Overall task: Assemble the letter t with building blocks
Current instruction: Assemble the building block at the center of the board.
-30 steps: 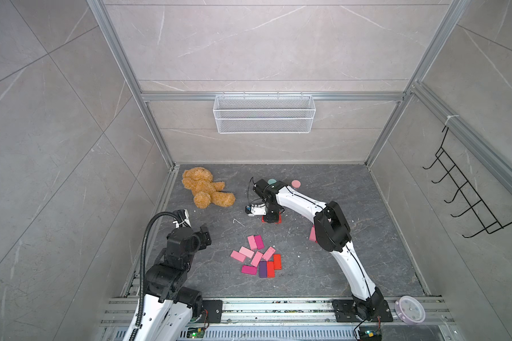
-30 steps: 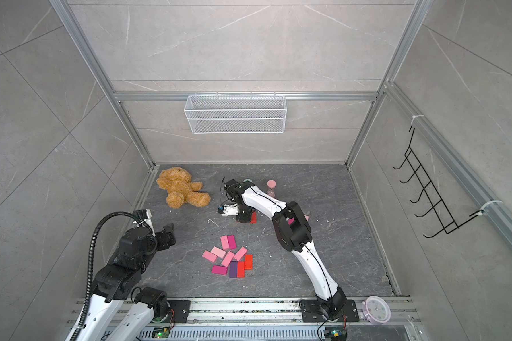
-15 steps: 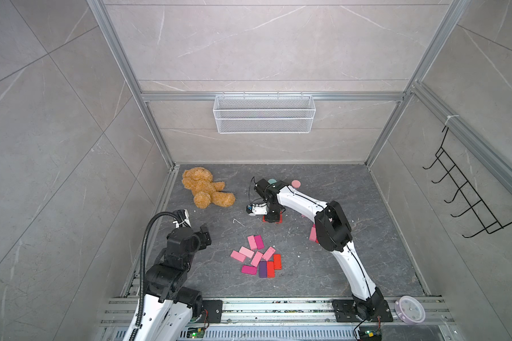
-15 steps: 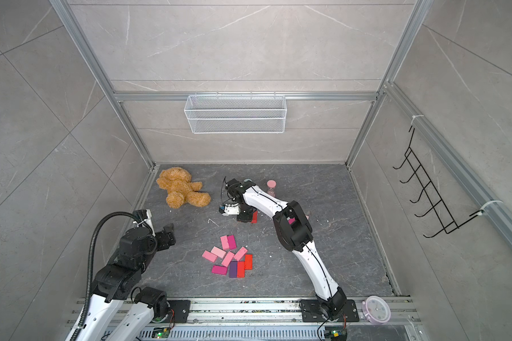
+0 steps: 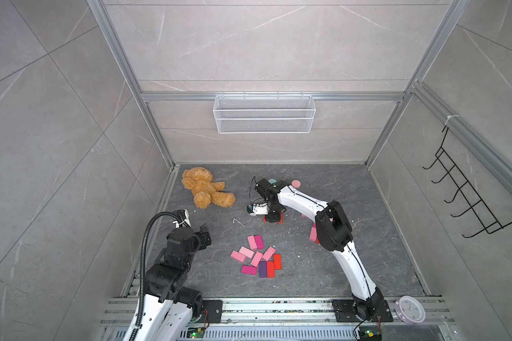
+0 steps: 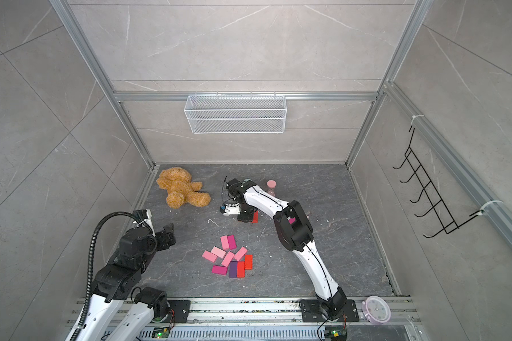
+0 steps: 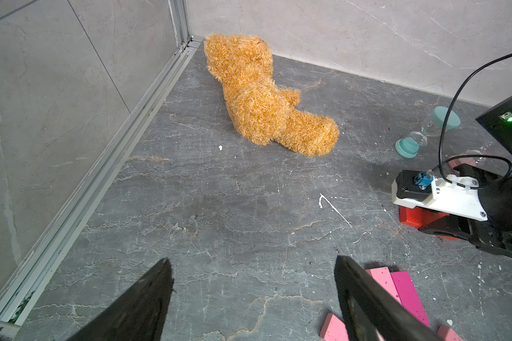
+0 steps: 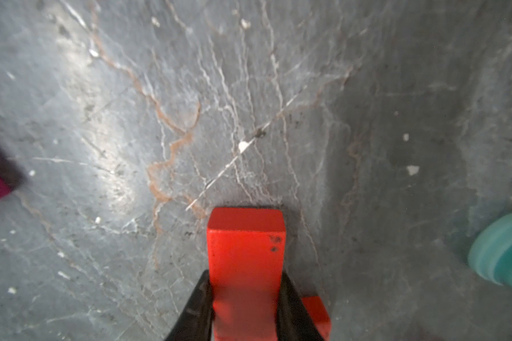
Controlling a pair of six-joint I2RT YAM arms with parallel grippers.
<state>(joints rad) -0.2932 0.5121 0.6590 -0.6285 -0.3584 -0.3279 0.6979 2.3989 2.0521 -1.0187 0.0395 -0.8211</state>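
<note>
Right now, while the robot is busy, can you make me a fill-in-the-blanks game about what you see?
1. The right hand is pinching a small flat rectangular block coloured ____.
2. The left hand is empty, with its jaws wide ____.
3. In the middle bunch of flat blocks, the one odd block is coloured ____.
4. The fuzzy golden-brown toy lying near the back corner is a teddy ____.

Missing words: red, open, purple, bear.

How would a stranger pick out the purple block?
From the teddy bear, come toward the robot's base to the block cluster mid-floor. The purple block lies at its near edge, beside a red block; it is the only purple piece.
</note>
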